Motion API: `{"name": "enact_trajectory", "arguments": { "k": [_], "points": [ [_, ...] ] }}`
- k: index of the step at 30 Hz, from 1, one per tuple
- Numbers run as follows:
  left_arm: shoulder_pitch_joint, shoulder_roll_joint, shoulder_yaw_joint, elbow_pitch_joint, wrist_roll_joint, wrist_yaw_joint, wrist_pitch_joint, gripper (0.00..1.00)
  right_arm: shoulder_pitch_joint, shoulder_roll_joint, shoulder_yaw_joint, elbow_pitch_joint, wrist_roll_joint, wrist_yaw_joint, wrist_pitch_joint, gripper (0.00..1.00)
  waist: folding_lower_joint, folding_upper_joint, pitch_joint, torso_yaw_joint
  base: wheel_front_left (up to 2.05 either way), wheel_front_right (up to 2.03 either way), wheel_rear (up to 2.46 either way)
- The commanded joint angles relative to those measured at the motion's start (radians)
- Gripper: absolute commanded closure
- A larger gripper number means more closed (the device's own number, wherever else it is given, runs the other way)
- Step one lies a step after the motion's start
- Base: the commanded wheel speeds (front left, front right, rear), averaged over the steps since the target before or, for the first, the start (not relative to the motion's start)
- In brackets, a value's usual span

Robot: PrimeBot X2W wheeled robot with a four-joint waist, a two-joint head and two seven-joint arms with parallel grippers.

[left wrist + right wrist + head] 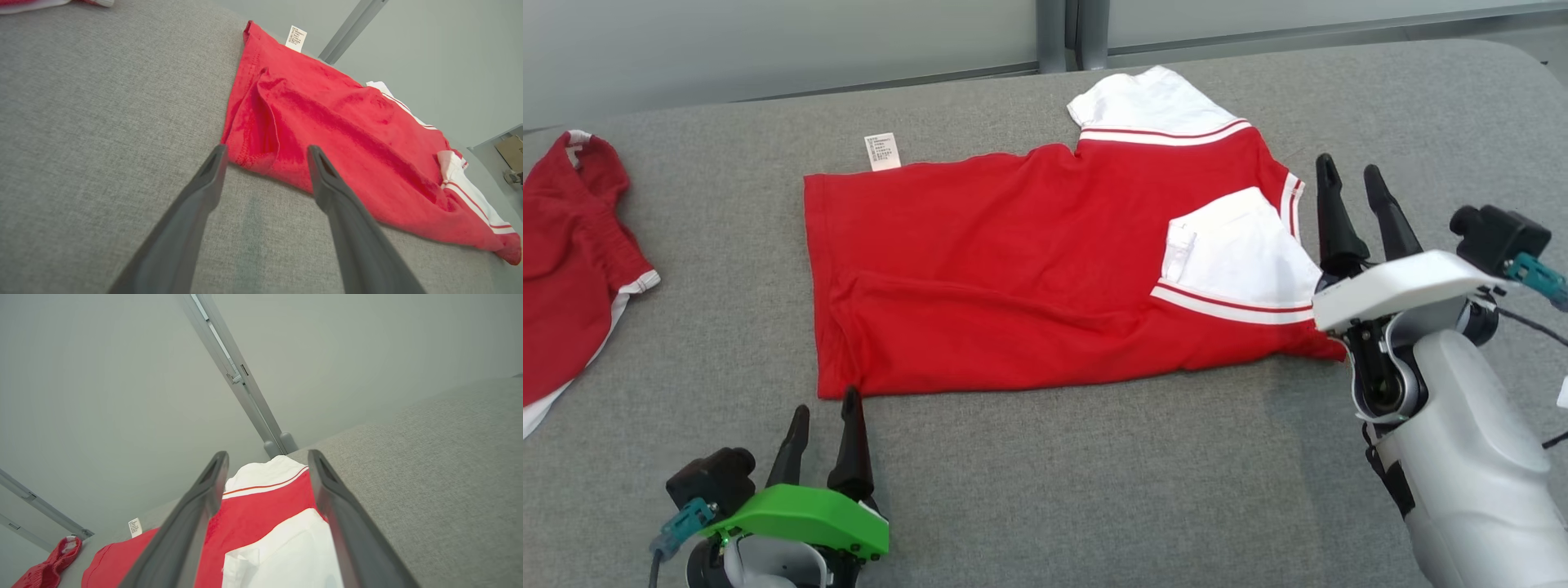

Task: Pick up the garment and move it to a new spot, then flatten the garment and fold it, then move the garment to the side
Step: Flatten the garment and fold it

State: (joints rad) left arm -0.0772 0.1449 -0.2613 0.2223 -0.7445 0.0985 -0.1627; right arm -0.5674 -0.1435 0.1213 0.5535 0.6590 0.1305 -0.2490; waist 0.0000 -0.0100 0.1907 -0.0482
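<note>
**Both jaws spread, shirt flat on the worktop**

The garment [1013,269] – a red shirt with white sleeves and red-and-white trim – lies folded lengthwise in the middle of the grey cloth-covered worktop [1094,490], collar end towards my right. A white care label [882,151] sticks out from its far edge near the hem.

My left gripper [826,402] sits at the near hem corner, jaws spread wide and holding nothing; the tips are right at the edge of the cloth, though I cannot tell whether they touch it.

My right gripper [1349,166] is at the shirt's sleeve end, just beside the near white sleeve [1241,245] – jaws spread too, nothing between them.

A second red garment [572,245] lies crumpled at the worktop's left edge, well apart from the shirt.
</note>
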Motion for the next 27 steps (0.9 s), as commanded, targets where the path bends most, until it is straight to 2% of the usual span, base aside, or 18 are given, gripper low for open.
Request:
{"name": "enact_trajectory", "arguments": {
  "k": [1, 9, 20, 22, 23, 24, 25, 27],
  "points": [
    [0.011, 0.001, -0.002, -0.002, 0.0, 0.005, 0.002, 0.0, 0.022, 0.0, -0.006, -0.011, -0.008, 0.0, -0.006, 0.0, 0.0, 0.01, -0.007, -0.006, 0.0, 0.0, 0.0],
    [-0.022, -0.021, -0.011, 0.071, -0.035, 0.005, 0.044, 0.0, 0.178, 0.043, -0.078, -0.18, -0.063, 0.0, 0.027, 0.0, 0.0, 0.01, -0.009, -0.038, 0.0, 0.0, 0.0],
    [-0.127, -0.034, 0.045, 0.239, -0.095, -0.014, 0.019, 0.01, 0.297, 0.084, -0.155, -0.355, -0.119, 0.001, 0.111, 0.0, 0.0, 0.01, 0.015, -0.086, 0.0, 0.0, 0.0],
    [-0.145, -0.032, 0.057, 0.269, -0.105, -0.018, 0.011, 0.53, 0.311, 0.087, -0.162, -0.375, -0.122, 0.0, 0.124, 0.0, 0.0, 0.01, 0.019, -0.092, 0.0, 0.0, 0.0],
    [-0.152, -0.03, 0.064, 0.284, -0.108, -0.019, 0.006, 0.7, 0.319, 0.088, -0.165, -0.385, -0.123, 0.001, 0.128, 0.0, 0.0, 0.01, 0.02, -0.094, 0.0, 0.0, 0.0],
    [-0.158, -0.027, 0.07, 0.3, -0.113, -0.023, 0.001, 0.93, 0.324, 0.089, -0.168, -0.392, -0.124, 0.001, 0.133, 0.0, 0.0, 0.01, 0.022, -0.097, 0.0, 0.0, 0.0],
    [-0.162, -0.025, 0.076, 0.311, -0.115, -0.026, -0.003, 1.0, 0.328, 0.09, -0.172, -0.4, -0.124, 0.001, 0.137, 0.0, 0.0, 0.01, 0.022, -0.098, 0.0, 0.0, 0.0],
    [-0.168, -0.024, 0.084, 0.333, -0.122, -0.035, -0.011, 1.0, 0.34, 0.091, -0.18, -0.413, -0.125, 0.0, 0.143, 0.0, 0.0, 0.01, 0.023, -0.099, 0.0, 0.0, 0.0]
  ]
}}
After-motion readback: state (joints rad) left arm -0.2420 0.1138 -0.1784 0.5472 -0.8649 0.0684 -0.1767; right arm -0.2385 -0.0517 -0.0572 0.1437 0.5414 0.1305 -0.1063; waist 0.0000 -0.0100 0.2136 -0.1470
